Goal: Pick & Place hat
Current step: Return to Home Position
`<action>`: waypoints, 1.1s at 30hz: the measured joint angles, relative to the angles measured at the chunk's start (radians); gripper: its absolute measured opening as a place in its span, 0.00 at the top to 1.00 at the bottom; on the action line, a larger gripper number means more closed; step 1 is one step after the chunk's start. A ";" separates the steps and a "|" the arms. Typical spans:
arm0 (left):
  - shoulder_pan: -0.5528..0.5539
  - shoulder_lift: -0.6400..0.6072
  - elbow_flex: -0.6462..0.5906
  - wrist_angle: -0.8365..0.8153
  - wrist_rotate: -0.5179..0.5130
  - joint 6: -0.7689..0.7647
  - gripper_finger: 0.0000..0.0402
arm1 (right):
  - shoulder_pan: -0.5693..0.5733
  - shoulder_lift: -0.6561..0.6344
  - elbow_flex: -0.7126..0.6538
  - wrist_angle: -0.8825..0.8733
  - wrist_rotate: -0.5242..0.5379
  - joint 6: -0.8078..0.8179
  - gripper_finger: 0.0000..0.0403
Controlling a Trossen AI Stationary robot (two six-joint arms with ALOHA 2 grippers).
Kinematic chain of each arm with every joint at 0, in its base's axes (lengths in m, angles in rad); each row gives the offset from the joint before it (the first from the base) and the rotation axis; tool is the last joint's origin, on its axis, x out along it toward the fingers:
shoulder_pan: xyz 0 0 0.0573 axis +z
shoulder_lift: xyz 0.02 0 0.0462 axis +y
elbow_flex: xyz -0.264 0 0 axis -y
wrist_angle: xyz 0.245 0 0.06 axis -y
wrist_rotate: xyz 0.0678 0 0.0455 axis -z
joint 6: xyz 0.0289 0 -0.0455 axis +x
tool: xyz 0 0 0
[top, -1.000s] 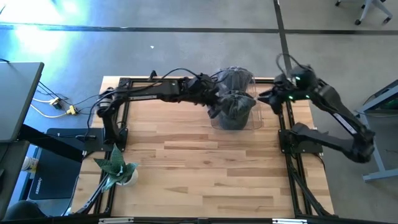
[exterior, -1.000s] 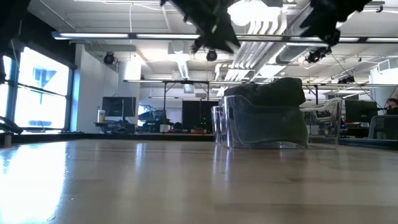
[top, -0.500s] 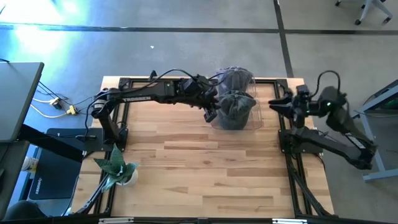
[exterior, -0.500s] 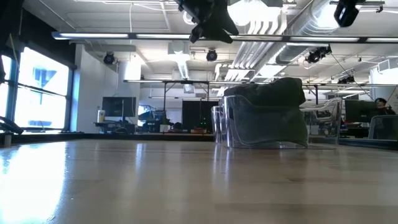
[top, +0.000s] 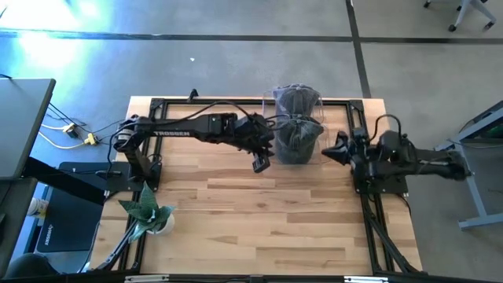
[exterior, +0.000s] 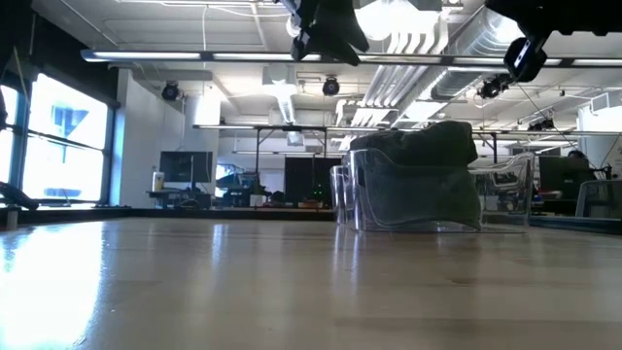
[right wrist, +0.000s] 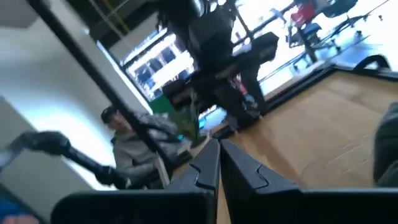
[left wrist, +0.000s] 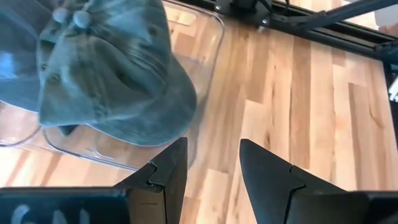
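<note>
Above the pale wooden bench (top: 236, 212), the left pincer (top: 260, 163) hangs part open and empty, just left of the near clear plastic bin (left wrist: 205, 81). That bin holds a dark faded cap (top: 297, 140). Right of it, the right pincer (top: 335, 148) is pressed closed on nothing. Beyond, a second clear bin (top: 273, 101) holds a gray cap (top: 296, 100).

cap (left wrist: 106, 81) — cut by frame edge | person (right wrist: 127, 152) — blurred
</note>
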 joint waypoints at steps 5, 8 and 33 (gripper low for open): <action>-0.027 0.000 0.000 0.004 -0.023 -0.058 0.65 | 0.150 -0.007 -0.056 -0.007 0.085 -0.067 0.96; -0.039 0.000 0.000 0.020 -0.041 -0.121 0.65 | 0.175 -0.040 -0.096 -0.005 0.083 -0.073 0.99; -0.050 -0.019 0.002 0.114 -0.076 -0.344 0.65 | 0.079 -0.286 -0.317 0.038 0.044 -0.271 1.00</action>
